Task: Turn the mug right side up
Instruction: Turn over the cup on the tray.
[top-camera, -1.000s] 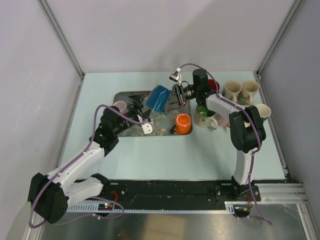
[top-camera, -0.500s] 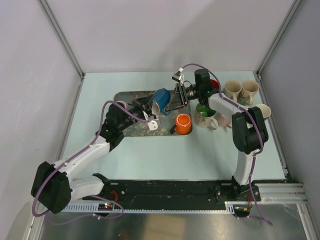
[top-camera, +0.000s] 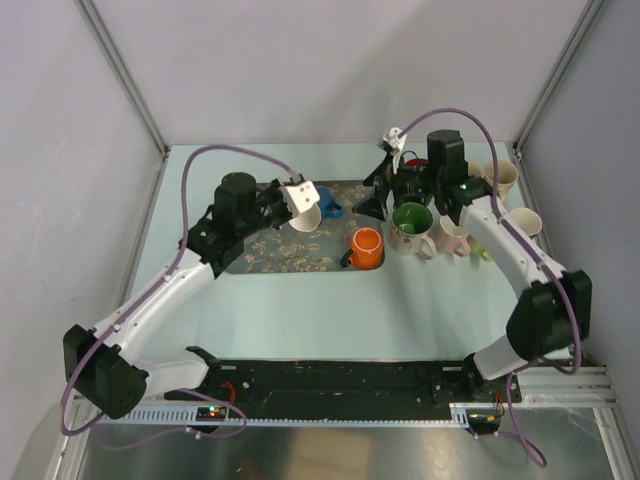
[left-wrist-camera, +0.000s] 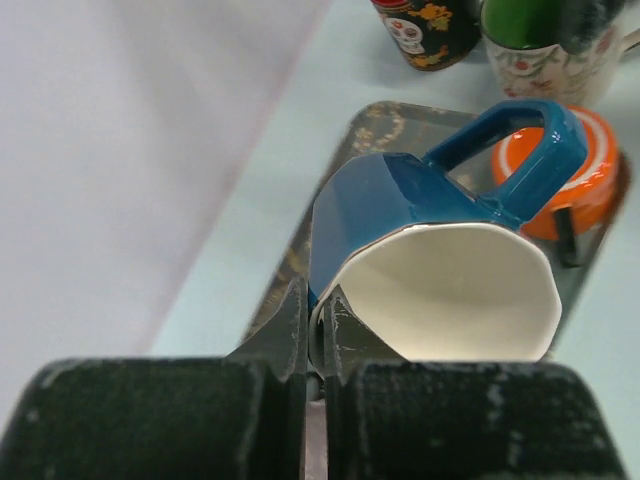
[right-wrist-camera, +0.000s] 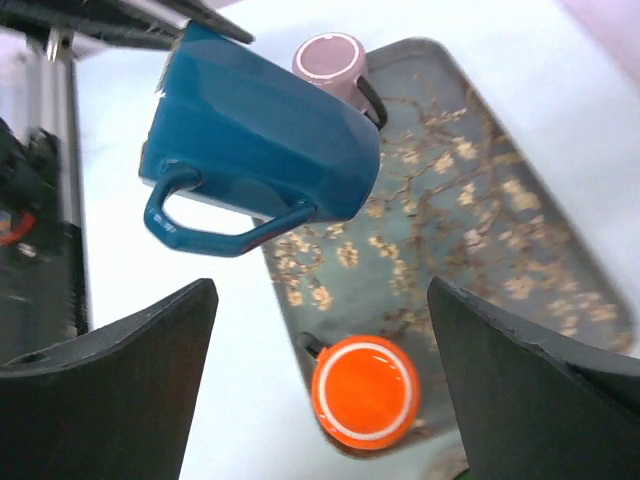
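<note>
1. Left wrist view: the left gripper (left-wrist-camera: 318, 325) is pinched tight on the rim of the blue mug (left-wrist-camera: 385, 205). One finger is inside the white interior and the other is against the outer wall.
2. The blue mug lies on its side in that grip. Its mouth faces the wrist camera and its handle points up and away.
3. From the top external view, the mug hangs over the far part of the patterned tray (top-camera: 290, 258). It appears lifted clear of the tray surface, though the angle makes that hard to confirm.
4. The right gripper (top-camera: 381, 188) is just beside the mug on its right, with its jaws spread wide and nothing between them.
5. In the right wrist view, both dark fingers frame the scene well apart, and the blue mug is above them in the picture, touching neither.
6. An orange mug (top-camera: 366, 247) sits at the tray's near right corner, and a pink mug (right-wrist-camera: 332, 60) sits on the tray beyond the blue one.
7. A green mug (top-camera: 412, 218) stands on the table just right of the tray.
</note>
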